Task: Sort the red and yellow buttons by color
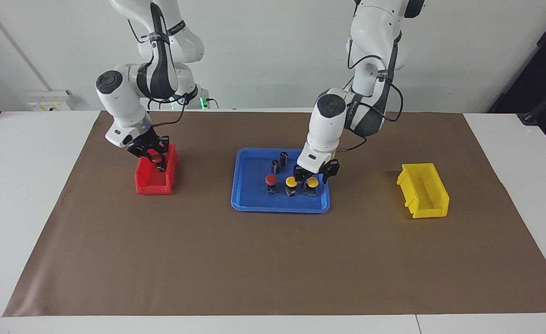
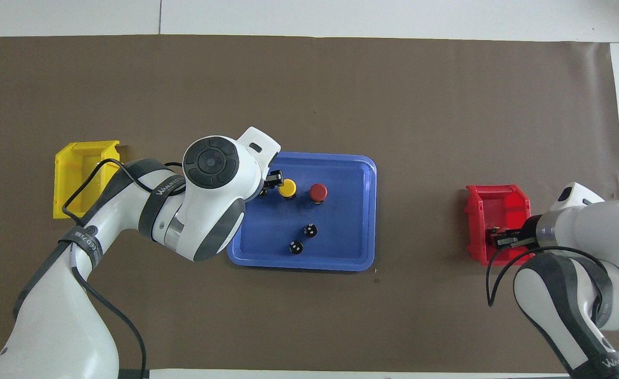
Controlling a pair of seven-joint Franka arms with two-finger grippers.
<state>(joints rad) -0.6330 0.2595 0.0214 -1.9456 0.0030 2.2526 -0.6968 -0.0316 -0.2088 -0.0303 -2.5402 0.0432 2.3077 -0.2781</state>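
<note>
Light is bright and even, falling from above. Shadows are soft and short: a faint dark patch lies on the brown mat (image 1: 273, 260) beside the red bin, and another beside the yellow bin. The white arm shells carry mild sheen, with no harsh glare. Both views are sharp across the mat, with no motion blur around either gripper. Straight edges stay nearly straight toward the borders.

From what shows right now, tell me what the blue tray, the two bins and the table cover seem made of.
Blue tray: likely moulded plastic, smooth with a slight sheen and rounded rim. Red bin and yellow bin: probably rigid plastic, uniform colour. Brown cover: looks like matte paper or thin sheet, flat with straight edges.
</note>
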